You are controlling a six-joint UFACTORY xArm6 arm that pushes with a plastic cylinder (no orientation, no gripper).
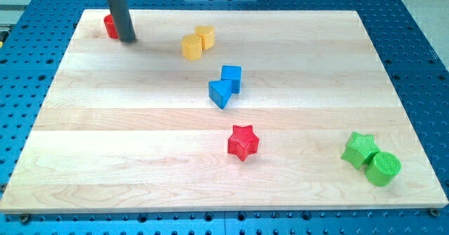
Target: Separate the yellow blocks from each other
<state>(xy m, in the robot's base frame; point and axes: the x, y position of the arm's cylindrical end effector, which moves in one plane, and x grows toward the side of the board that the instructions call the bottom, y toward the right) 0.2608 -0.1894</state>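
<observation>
Two yellow blocks touch each other near the view's top centre: a yellow block (191,46) on the left, roughly hexagonal, and a yellow block (205,36) just up and to its right, heart-shaped. My tip (128,38) rests on the board near the view's top left, well to the left of the yellow pair. It stands right beside a red block (109,27) that the rod partly hides.
A blue cube (231,77) and a blue triangular block (219,93) touch near the board's middle. A red star (243,142) lies below them. A green star (360,149) and a green cylinder (383,168) sit at the lower right. The wooden board (140,158) lies on a blue perforated table.
</observation>
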